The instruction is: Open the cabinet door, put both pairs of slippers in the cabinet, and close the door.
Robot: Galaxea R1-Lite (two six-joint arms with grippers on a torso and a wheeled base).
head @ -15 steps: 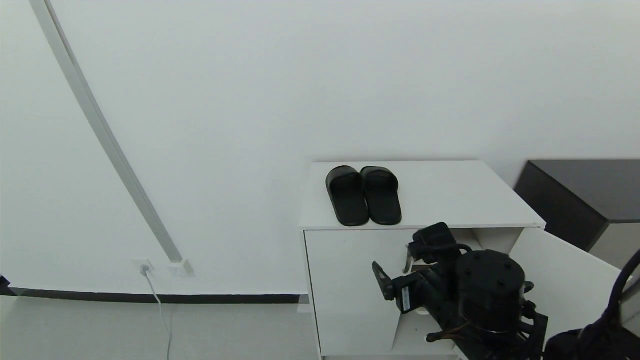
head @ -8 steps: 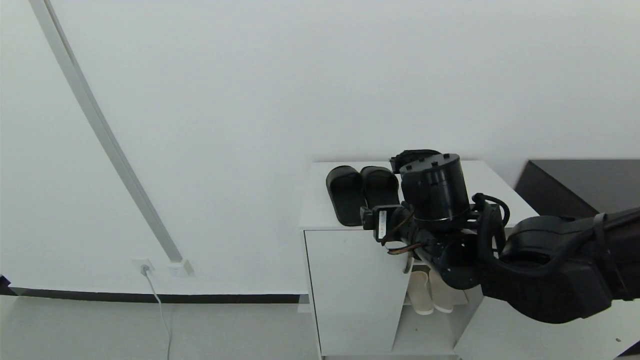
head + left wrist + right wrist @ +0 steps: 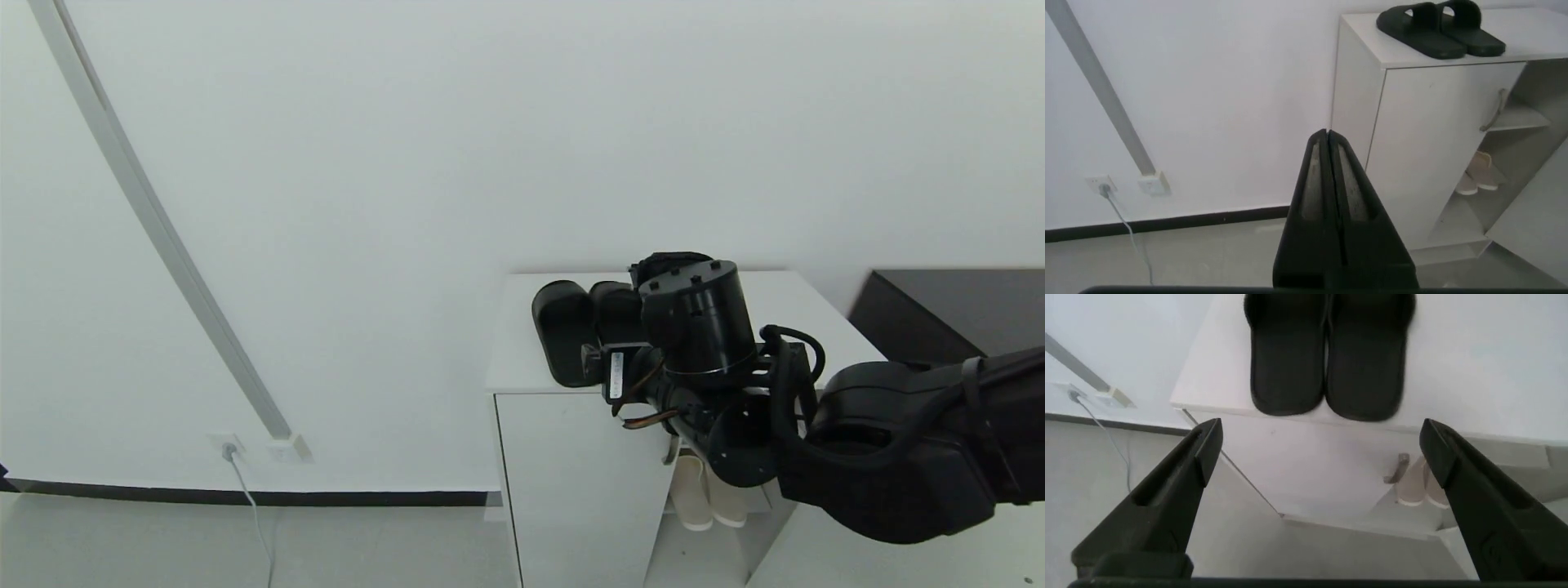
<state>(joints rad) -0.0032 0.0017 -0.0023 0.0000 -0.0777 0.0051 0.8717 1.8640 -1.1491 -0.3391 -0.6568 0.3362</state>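
Right wrist view: right claw spread wide, black slippers straight ahead, centred, long axis along approach; left wrist view: left claw pressed together, farther off

White wall, black skirting, grey floor, wall socket.
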